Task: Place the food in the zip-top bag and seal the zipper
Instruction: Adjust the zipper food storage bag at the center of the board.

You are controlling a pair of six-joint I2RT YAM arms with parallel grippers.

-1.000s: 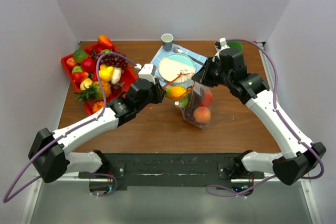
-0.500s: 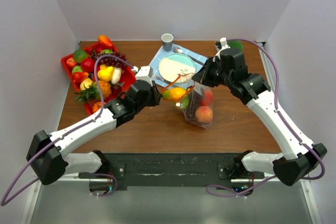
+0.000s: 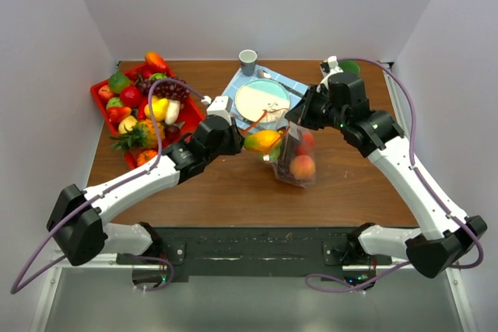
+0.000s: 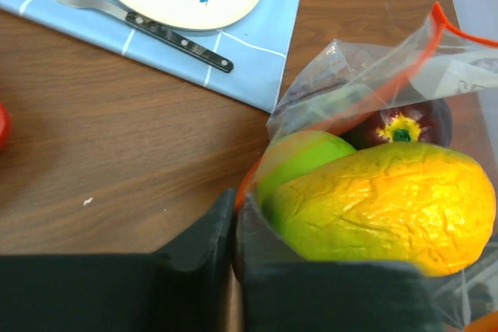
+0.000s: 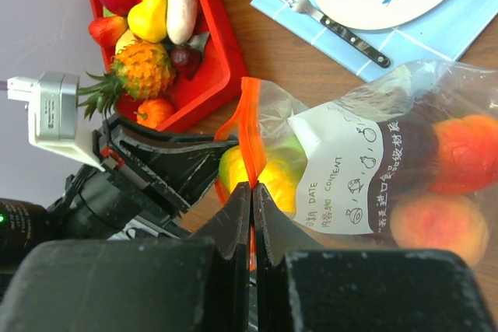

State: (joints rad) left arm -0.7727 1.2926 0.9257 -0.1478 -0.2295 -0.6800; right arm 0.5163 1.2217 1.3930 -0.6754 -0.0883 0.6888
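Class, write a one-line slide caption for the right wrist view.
Right end effector pinches the orange zipper of the bag, a mango at its mouth.

From my right wrist I can read just 1 printed thing: the white label patch [image 5: 350, 172] on the zip-top bag [image 5: 436, 87]. Its dark lettering runs sideways in that view. 2 English words are clear, "DATE" and, just beside it, "CONTENT". A few small outline doodles sit near them. Along 1 edge of the patch runs a line of Chinese characters, which I cannot read with certainty. In the view from above, the lettering is too small to read.
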